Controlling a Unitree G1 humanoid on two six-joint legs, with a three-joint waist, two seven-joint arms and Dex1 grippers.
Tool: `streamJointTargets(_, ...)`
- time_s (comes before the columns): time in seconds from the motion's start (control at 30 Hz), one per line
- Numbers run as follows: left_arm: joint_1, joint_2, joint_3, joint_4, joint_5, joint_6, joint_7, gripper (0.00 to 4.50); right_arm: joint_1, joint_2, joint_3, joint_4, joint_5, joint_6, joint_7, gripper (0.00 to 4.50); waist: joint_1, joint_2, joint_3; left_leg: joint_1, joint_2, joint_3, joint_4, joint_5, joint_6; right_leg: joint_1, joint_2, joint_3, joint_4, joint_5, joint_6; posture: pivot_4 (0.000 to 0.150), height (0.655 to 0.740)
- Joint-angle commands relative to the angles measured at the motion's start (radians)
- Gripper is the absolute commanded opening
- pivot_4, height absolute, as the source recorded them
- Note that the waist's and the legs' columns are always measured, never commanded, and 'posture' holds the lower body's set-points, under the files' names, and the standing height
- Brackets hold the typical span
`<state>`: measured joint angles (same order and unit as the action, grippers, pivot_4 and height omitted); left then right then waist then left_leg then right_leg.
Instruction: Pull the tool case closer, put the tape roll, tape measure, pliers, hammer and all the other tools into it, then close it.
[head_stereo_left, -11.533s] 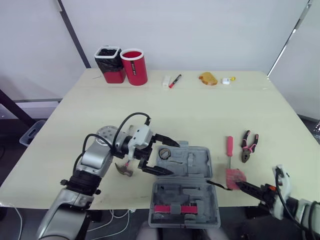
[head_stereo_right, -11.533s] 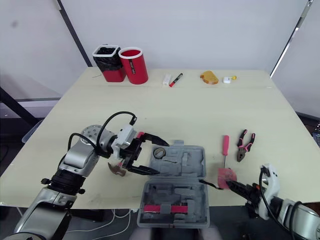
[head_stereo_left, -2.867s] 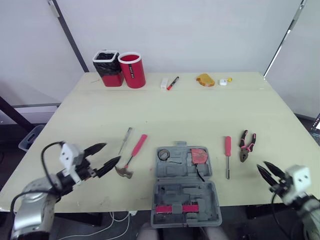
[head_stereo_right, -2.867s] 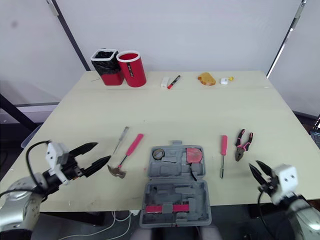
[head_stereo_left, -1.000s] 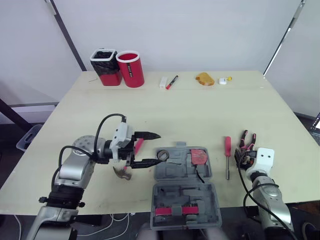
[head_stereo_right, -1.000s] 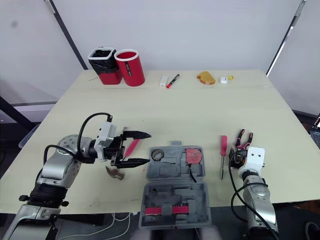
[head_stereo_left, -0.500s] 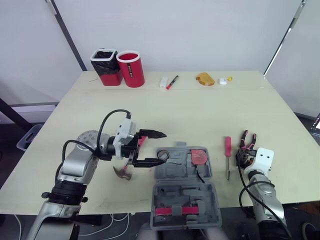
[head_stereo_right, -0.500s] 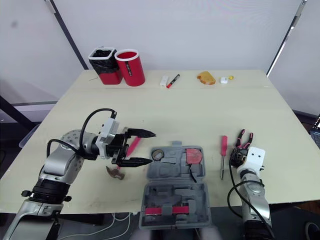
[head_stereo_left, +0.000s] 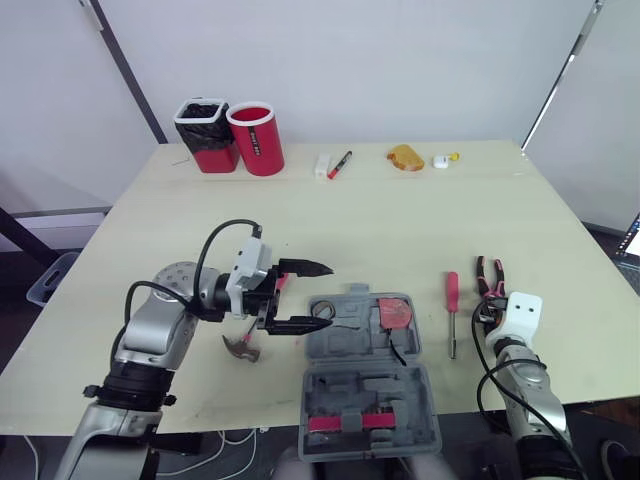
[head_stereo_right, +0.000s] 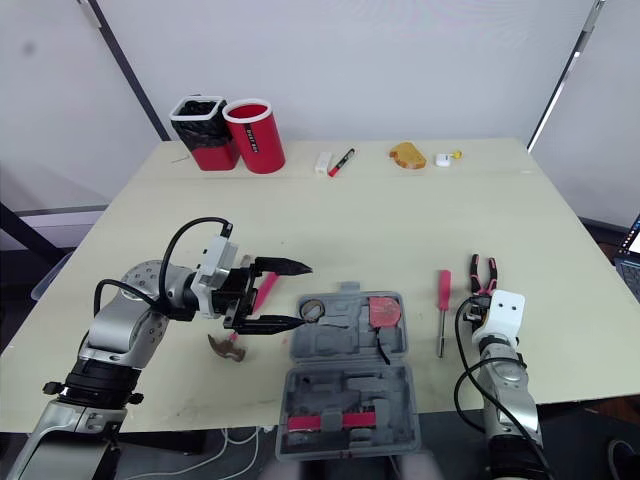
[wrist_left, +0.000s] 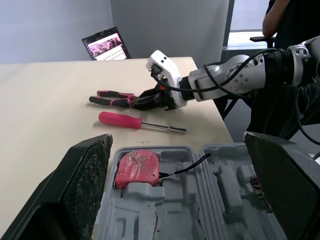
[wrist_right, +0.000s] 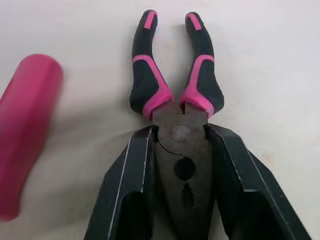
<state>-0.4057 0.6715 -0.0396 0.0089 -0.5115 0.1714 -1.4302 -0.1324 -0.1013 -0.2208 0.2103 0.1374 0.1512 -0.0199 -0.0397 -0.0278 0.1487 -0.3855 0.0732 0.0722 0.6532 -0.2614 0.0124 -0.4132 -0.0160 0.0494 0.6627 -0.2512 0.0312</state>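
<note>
Your right hand (wrist_right: 181, 134), at the lower right of the head view, pinches the head of the pliers (wrist_right: 145, 80), which lie on the tabletop (head_stereo_left: 400, 220). Your left hand (head_stereo_left: 326, 295) hangs spread at the left edge of the open tool case (head_stereo_left: 365, 388), over the hammer (head_stereo_left: 243, 346).
</note>
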Motion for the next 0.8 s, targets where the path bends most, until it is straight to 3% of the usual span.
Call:
streamJointTargets(0.03,0.005,0.003,0.02,-0.031,-0.008,-0.011,0.003,4.5,0.005,-0.014,0.01,0.021,-0.013,-0.005,0.014,0.99,0.0,0.0,0.0,0.0,0.0,0.0,0.0,0.0,0.0,0.0,0.0,0.0,0.0,0.0,0.0,0.15,0.74)
streamJointTargets(0.33,-0.006,-0.001,0.023,-0.02,-0.013,-0.015,0.002,4.5,0.018,-0.05,-0.001,-0.014,-0.018,-0.04,0.038,1.0,0.001,0.0,0.0,0.0,0.0,0.0,0.0,0.0,0.0,0.0,0.0,0.0,0.0,0.0,0.0,0.15,0.74)
streamJointTargets(0.47,-0.002,0.002,0.012,-0.014,0.006,-0.037,-0.006,4.5,0.042,-0.125,0.007,-0.078,-0.045,-0.08,0.087,1.0,0.004,0.002,0.001,-0.001,0.0,0.0,0.0,0.0,0.0,0.0,0.0,0.0,-0.001,0.0,0.0,0.15,0.74)
streamJointTargets(0.8,-0.036,0.028,0.022,0.02,-0.003,-0.023,-0.043,4.5,0.091,-0.406,-0.001,-0.347,0.11,0.071,0.455,1.0,0.0,0.005,0.003,-0.001,0.0,0.0,0.0,0.0,0.0,-0.001,0.001,0.0,0.0,0.0,0.0,0.15,0.74)
